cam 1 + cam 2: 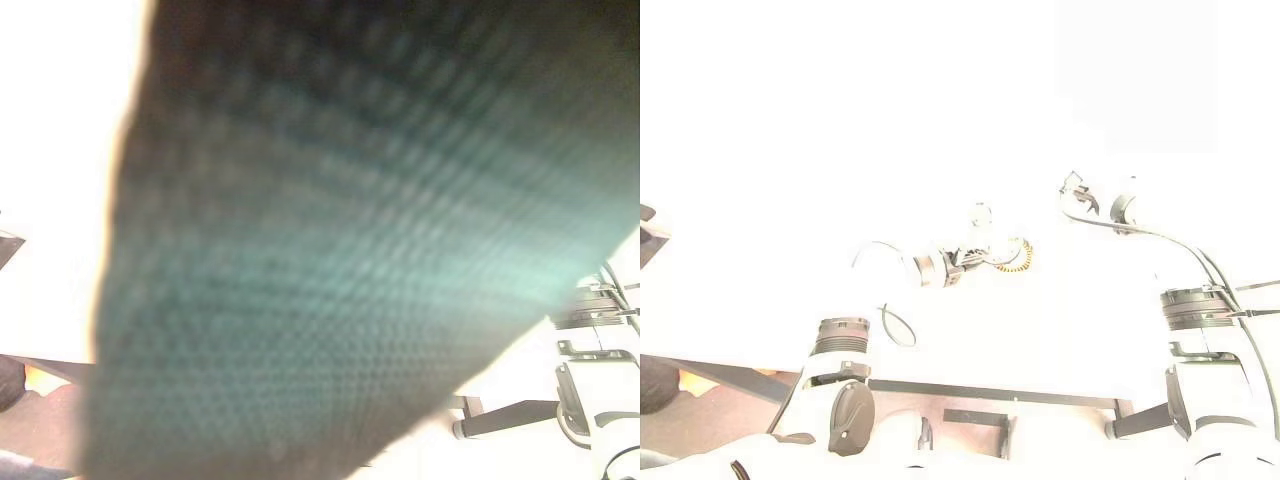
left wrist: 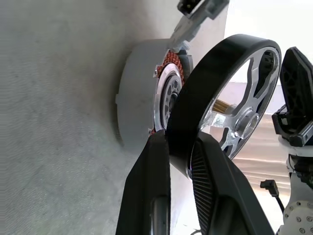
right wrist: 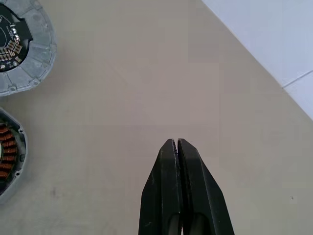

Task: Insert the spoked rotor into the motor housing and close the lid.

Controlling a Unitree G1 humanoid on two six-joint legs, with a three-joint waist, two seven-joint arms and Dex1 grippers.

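The spoked rotor (image 2: 215, 83), a black ring with silver spokes, stands on edge, and my left gripper (image 2: 178, 139) is shut on its rim. Just behind it is the grey motor housing (image 2: 137, 93), its copper windings facing the rotor; the two are close, and I cannot tell whether they touch. The same housing shows at the edge of the right wrist view (image 3: 7, 156). Beside it lies the round grey lid (image 3: 22, 44), circuit board facing up. My right gripper (image 3: 176, 142) hangs shut and empty over bare table, away from both parts.
The beige table (image 3: 146, 73) ends at a straight edge, with white floor (image 3: 274, 34) beyond it. A dark, blurred, textured surface (image 1: 330, 250) close to the lens covers most of the left eye view. The right eye view is washed out by glare.
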